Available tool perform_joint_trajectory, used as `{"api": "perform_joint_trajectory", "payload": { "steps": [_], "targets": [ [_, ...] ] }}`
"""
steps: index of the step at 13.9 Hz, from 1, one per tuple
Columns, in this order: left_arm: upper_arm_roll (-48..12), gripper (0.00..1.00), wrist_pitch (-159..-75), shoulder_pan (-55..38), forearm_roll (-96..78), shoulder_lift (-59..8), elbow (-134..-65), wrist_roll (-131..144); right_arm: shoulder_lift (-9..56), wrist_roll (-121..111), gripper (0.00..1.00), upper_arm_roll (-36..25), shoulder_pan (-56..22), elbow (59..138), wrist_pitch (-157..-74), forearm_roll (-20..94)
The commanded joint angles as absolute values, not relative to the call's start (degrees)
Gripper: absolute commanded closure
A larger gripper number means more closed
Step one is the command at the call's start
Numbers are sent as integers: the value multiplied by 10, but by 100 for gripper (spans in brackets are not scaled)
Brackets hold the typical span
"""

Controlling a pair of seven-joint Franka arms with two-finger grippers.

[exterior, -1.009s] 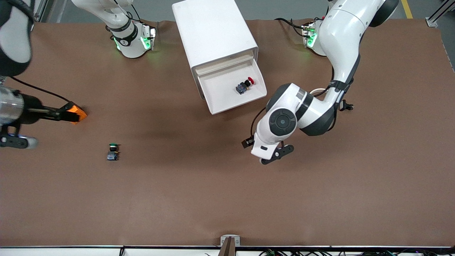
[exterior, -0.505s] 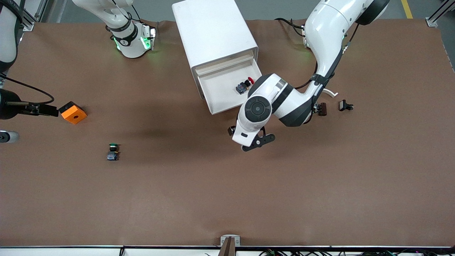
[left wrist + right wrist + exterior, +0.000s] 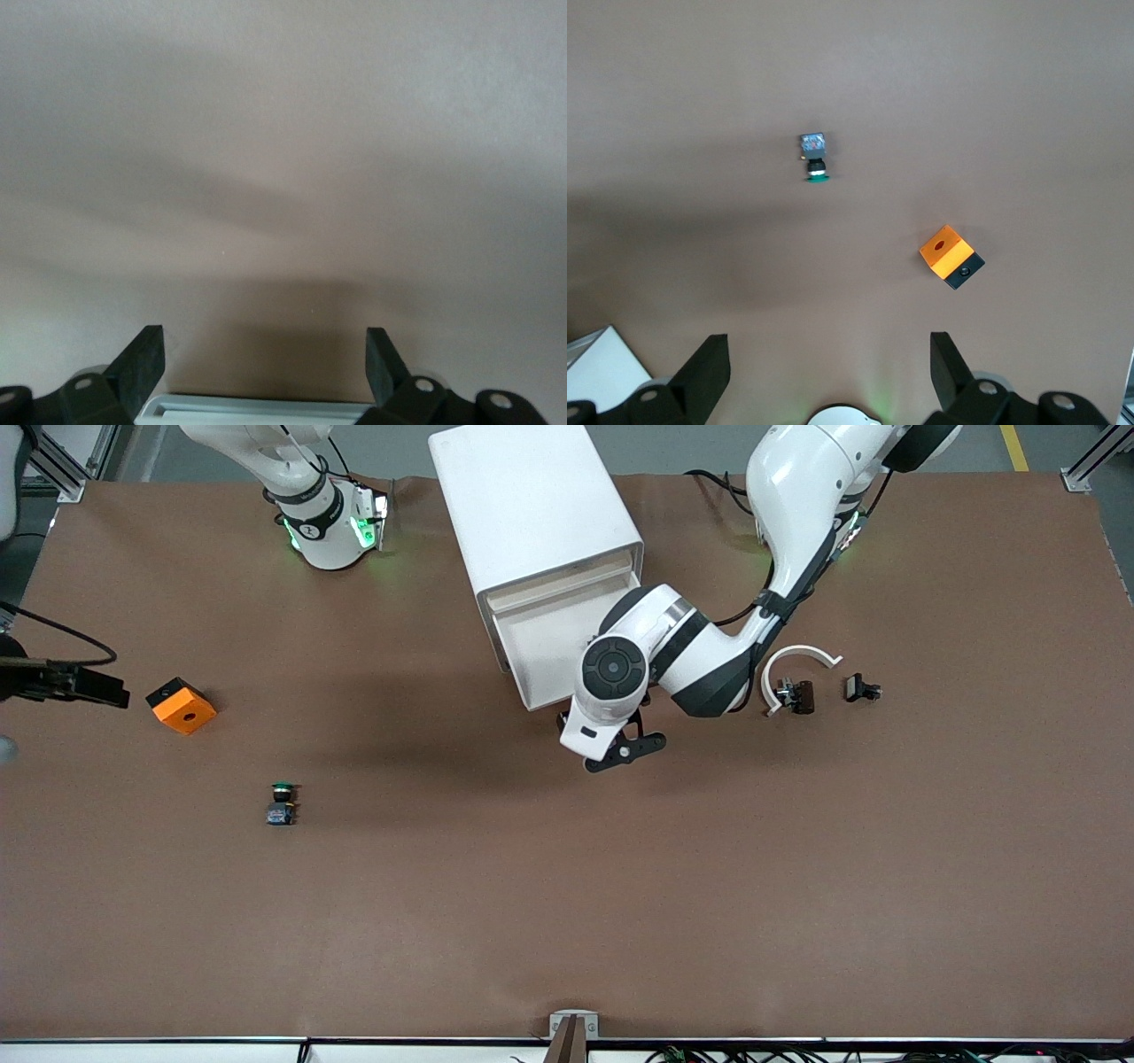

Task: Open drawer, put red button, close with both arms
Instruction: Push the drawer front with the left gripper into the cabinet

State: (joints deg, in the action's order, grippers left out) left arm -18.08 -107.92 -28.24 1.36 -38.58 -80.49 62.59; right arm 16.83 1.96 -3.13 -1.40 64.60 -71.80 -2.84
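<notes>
Lining up to close: left gripper (image 3: 620, 746), fingers spread, hovers at the open drawer (image 3: 532, 660) front, mid-frame. Right gripper (image 3: 97, 688) draws back, spread, at frame edge. Red button hidden under left wrist, presumably inside. Off-centre one-arm push could skew cabinet (image 3: 532, 505).

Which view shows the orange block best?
The right wrist view: the orange block shows whole, with its holed top and black base. The front view shows it smaller, toward the right arm's end. The left wrist view misses it.

Brown table (image 3: 567, 921); grey floor (image 3: 673, 447) past table's edge.
</notes>
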Motion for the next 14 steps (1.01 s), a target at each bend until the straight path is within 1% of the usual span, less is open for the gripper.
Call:
{"api": "perform_joint_trajectory", "payload": {
  "steps": [1, 2, 3, 4, 6, 10, 12, 14],
  "targets": [
    [-189, 0, -1079, -284, 25, -365, -832, 629, 128, 25, 0, -28, -11, 650, -731, 2],
    [-190, 0, -1079, -286, 25, -365, -838, 625, 118, 28, 0, -32, -9, 650, -724, 9],
    [-191, 0, -1079, -287, 27, -365, -839, 614, 102, 26, 0, -32, 8, 672, -719, 18],
    [-191, 0, -1079, -287, 27, -365, -839, 587, 75, 23, 0, -32, 20, 712, -726, 33],
    [-191, 0, -1082, -286, 39, -365, -839, 517, 30, 17, 0, -32, 25, 779, -767, 38],
    [-199, 0, -1103, -284, 38, -365, -839, 501, 18, 17, 0, -28, 20, 791, -762, 34],
    [-203, 0, -1132, -281, 19, -365, -848, 508, 7, 18, 0, -27, 20, 794, -762, 33],
    [-204, 0, -1143, -282, -3, -364, -857, 509, 5, 18, 0, -28, 13, 794, -763, 33]
  ]
}}
